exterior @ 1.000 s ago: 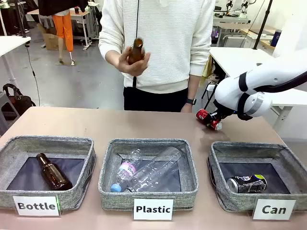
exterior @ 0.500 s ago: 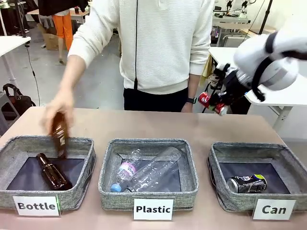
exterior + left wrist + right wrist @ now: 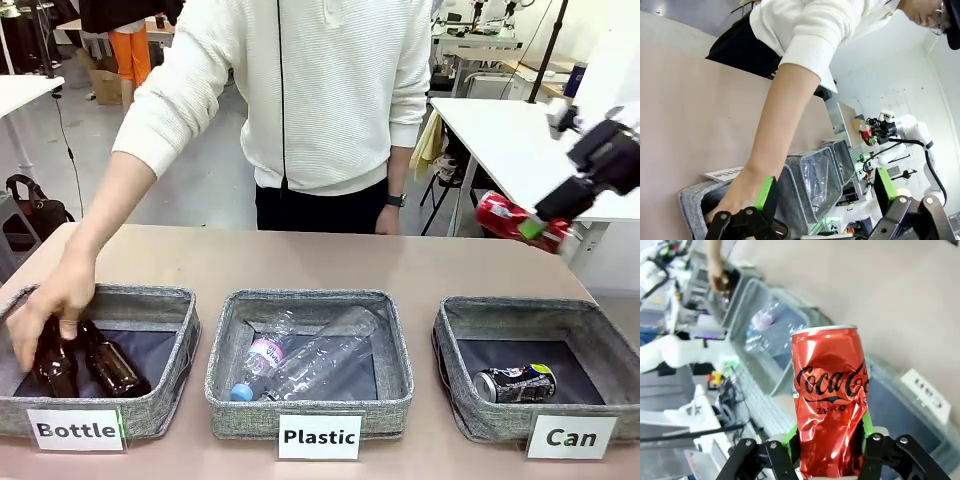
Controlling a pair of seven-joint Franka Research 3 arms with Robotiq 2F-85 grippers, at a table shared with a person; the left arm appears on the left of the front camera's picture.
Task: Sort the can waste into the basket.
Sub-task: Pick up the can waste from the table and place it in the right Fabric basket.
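Right hand [image 3: 545,215] up in the air past the far right corner of the surface [image 3: 330,262], clamped tight on the crushed red can [image 3: 505,216] — green pads [image 3: 790,436] pressed into its dented sides, "Coca-Cola Zero" lettering plain in the right wrist view [image 3: 830,400]; held well above and behind the "Can" basket [image 3: 500,315], not yet over it; already lying inside that basket, near its front wall, the black-and-silver can [image 3: 515,382], on its side; white "Can" label [image 3: 571,437] fixed to the front.

Left hand [image 3: 822,192] spread wide with nothing between its fingers [image 3: 766,192]; seen from its own wrist camera, held up to the side of the "Bottle" basket [image 3: 170,305].

Over on that side — the person's hand [image 3: 50,305] reached down into the "Bottle" basket, laying down a brown bottle [image 3: 55,365]; beside it, a second brown bottle [image 3: 112,360] flat on the dark lining; in the middle "Plastic" basket [image 3: 310,300], clear plastic bottles [image 3: 310,360] piled together.
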